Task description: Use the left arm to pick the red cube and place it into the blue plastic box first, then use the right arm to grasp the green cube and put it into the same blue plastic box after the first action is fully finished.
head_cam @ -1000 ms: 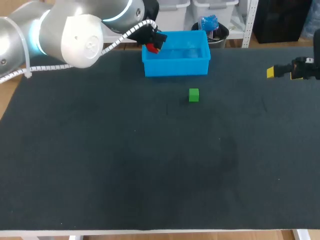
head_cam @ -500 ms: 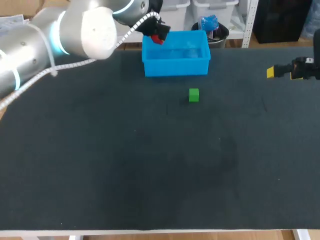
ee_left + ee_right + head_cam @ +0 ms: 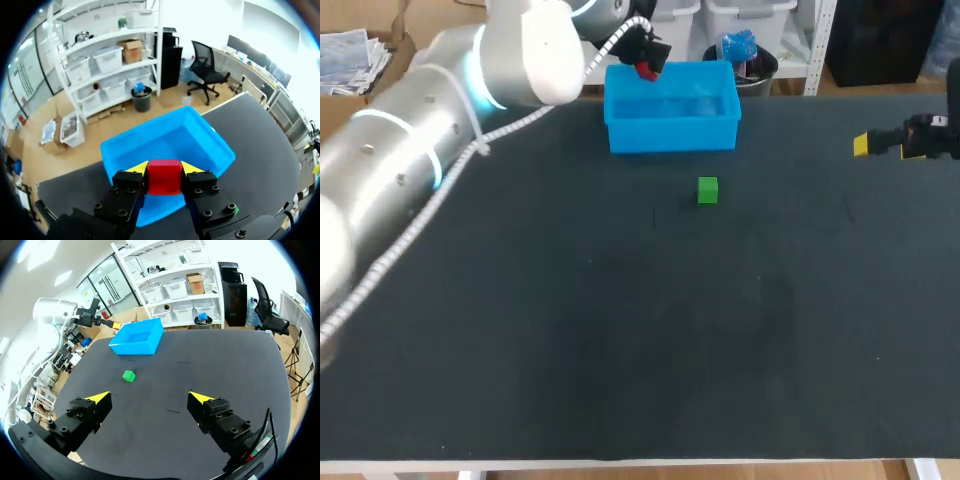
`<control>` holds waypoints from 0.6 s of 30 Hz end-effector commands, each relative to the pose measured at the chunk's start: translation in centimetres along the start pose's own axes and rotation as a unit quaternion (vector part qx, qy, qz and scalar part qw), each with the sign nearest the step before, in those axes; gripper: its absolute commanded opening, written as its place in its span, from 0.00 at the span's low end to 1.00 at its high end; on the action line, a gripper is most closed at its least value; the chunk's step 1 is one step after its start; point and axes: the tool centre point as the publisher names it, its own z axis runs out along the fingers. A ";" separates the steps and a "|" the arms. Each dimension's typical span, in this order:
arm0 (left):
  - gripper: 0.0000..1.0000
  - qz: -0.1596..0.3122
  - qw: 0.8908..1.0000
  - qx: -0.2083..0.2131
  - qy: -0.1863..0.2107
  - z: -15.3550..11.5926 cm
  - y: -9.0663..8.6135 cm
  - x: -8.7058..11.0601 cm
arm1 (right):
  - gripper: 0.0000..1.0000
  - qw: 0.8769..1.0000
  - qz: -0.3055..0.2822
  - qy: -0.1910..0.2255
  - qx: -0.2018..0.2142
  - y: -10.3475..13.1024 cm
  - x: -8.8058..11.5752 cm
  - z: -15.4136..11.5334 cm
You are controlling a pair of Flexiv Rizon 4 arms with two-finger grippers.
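Note:
The red cube is clamped between the yellow-tipped fingers of my left gripper, which hangs above the left side of the blue plastic box. In the head view the same cube shows at the back left corner of the box, under the left gripper. The green cube sits on the black table in front of the box, also visible ahead of my right gripper as a small green cube. My right gripper stays at the table's right edge, fingers wide open and empty.
The black table mat spreads bare in front of the green cube. The inside of the blue box looks bare. My left arm slants across the table's back left.
My left arm has swung further over the table, carrying the red cube up and to the right, from the box's left wall to above its back left corner. The right arm has not moved.

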 end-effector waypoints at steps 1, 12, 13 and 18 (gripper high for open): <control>0.00 -0.001 1.000 0.009 0.027 4.8 0.7 -2.2 | 1.00 1.000 0.000 0.000 0.001 0.0 0.0 0.0; 0.00 -0.029 0.998 0.013 0.060 8.3 1.1 -0.7 | 1.00 1.000 0.000 0.000 0.001 0.0 0.0 0.0; 0.00 -0.032 0.997 0.013 0.064 8.5 1.1 -0.5 | 1.00 1.000 0.000 0.000 0.001 0.0 0.0 0.0; 0.00 -0.037 0.996 0.010 0.083 8.9 1.1 0.0 | 1.00 1.000 0.000 0.000 0.001 0.0 0.0 0.0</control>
